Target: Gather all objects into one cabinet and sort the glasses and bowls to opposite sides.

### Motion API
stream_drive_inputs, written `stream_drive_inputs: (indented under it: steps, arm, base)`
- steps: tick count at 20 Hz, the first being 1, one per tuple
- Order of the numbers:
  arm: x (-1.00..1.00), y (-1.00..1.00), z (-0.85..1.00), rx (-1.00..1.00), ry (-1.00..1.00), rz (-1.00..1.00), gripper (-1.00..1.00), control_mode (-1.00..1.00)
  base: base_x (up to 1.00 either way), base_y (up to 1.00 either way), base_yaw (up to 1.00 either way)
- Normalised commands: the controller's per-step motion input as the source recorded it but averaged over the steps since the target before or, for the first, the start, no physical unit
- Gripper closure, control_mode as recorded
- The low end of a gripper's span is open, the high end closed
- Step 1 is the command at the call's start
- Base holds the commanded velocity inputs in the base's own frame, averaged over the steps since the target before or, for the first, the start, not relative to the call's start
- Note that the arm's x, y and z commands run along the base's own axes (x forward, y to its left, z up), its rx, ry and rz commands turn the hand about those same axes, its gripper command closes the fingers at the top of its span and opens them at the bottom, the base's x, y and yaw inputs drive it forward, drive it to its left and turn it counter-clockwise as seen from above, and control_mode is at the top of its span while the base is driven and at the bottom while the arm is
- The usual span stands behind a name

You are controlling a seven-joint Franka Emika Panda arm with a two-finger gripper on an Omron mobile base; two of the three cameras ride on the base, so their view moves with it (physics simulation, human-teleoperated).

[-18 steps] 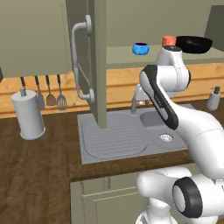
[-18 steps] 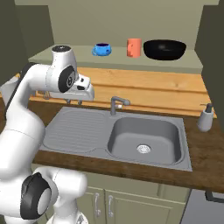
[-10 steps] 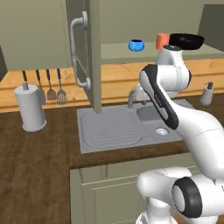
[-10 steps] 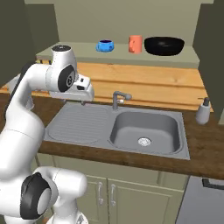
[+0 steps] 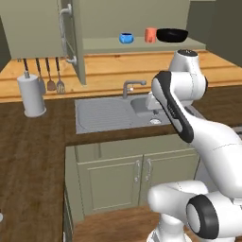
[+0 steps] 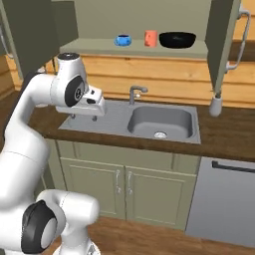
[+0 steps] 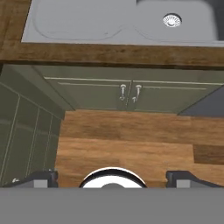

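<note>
Open cabinet [image 6: 149, 47] shelf: blue mug [image 6: 122, 40] left, orange-red cup [image 6: 150, 38] middle, black bowl [image 6: 177, 39] right; both cups left of the bowl. Fingers [image 7: 41, 178] spread wide, empty, above floor in front of worktop [image 7: 109, 54].

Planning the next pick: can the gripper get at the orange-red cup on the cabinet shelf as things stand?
Probably yes: the cabinet door stands open and the orange-red cup sits unblocked between blue mug and black bowl. The open gripper must rise first.

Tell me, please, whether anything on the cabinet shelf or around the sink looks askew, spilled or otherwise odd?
Nothing stands out. The blue mug, orange-red cup and black bowl stand upright in a row on the open cabinet shelf. The sink looks dry and undamaged. The pincer is open, holding nothing.
</note>
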Motion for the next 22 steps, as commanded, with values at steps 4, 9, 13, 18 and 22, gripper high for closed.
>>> stream_drive_inputs:
  steps: [4,9,13,18,22]
  arm:
    - [0.0,0.0,0.0,0.0,0.0,0.0,-1.0,1.0]
    - [0.0,0.0,0.0,0.0,0.0,0.0,-1.0,1.0]
    - [0.0,0.0,0.0,0.0,0.0,0.0,-1.0,1.0]
    - [0.0,0.0,0.0,0.0,0.0,0.0,-1.0,1.0]
    - [0.0,0.0,0.0,0.0,0.0,0.0,-1.0,1.0]
  base:
    - [-0.62,-0.37,0.0]
    - [-0.41,-0.22,0.0]
    - [-0.14,-0.18,-0.05]
    - [0.0,-0.16,-0.38]
    - [0.06,-0.03,-0.74]
